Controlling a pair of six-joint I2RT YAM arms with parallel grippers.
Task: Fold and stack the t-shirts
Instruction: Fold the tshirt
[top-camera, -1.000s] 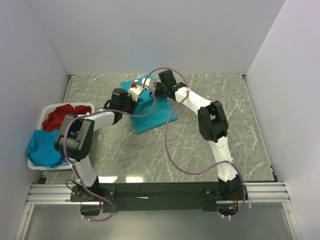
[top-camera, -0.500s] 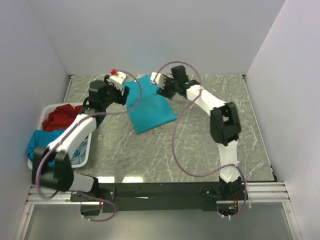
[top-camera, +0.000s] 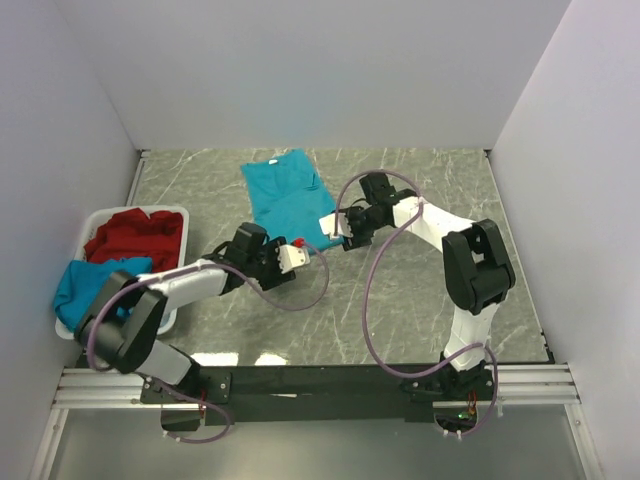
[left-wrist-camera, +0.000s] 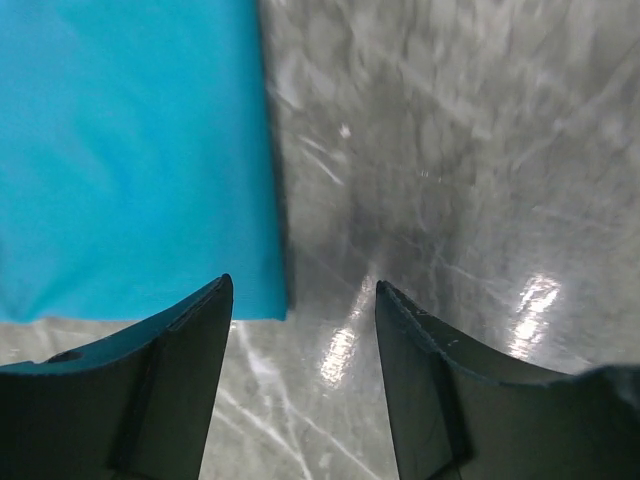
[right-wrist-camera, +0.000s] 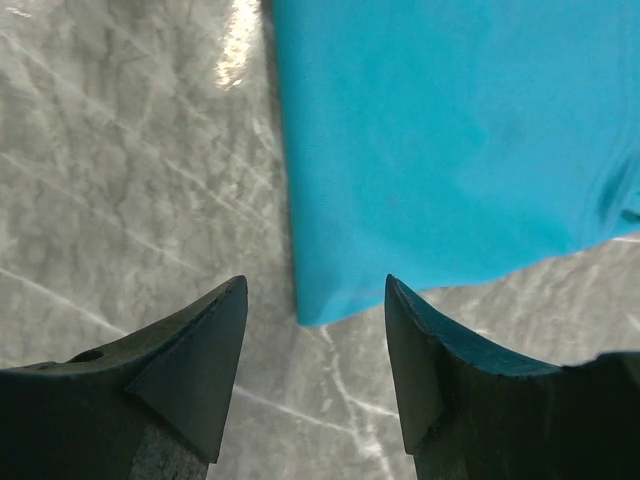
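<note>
Left wrist view: we see our left gripper (left-wrist-camera: 302, 292) spread and empty over the teal t-shirt (left-wrist-camera: 130, 150); our right gripper (right-wrist-camera: 315, 285) likewise.

Robot lab test cell, plain white partition walls (top-camera: 300, 70), grey marble-look tabletop (top-camera: 330, 335), aluminium mounting rail (top-camera: 100, 385) at near edge
</note>
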